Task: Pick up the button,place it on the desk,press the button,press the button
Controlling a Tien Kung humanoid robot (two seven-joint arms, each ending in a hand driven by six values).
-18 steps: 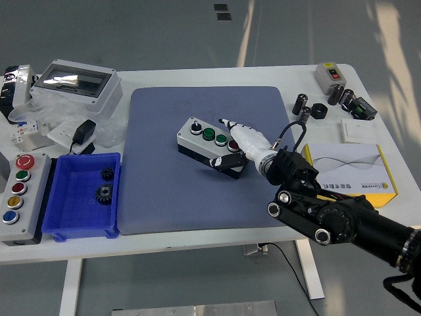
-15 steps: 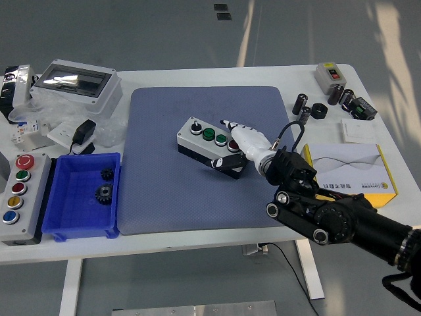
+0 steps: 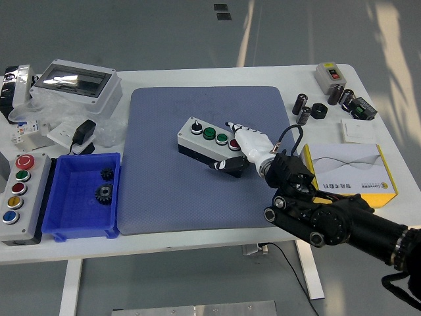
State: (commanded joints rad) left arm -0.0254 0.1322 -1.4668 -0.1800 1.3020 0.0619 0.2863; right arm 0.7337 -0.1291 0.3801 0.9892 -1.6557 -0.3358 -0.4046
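A grey button box (image 3: 204, 140) with a black knob, two green buttons and a red button lies at a slant on the blue mat (image 3: 164, 191) in the middle of the table. My right hand (image 3: 238, 146) is at the box's right end. Its white fingers (image 3: 245, 137) lie over the top by the red button and its black thumb (image 3: 222, 164) presses the front side, so the hand is shut on the box. The black right forearm (image 3: 329, 220) comes in from the lower right. The left arm is out of sight.
A blue bin (image 3: 84, 194) holding two gears sits left of the mat, beside a long five-button box (image 3: 18, 189). A grey enclosure (image 3: 75, 82) and bagged parts fill the back left. A yellow-and-white carton (image 3: 348, 171) and small black parts (image 3: 316, 108) lie on the right.
My right forearm has sunk a little and the hand has eased slightly right. The box's right end has hardly moved.
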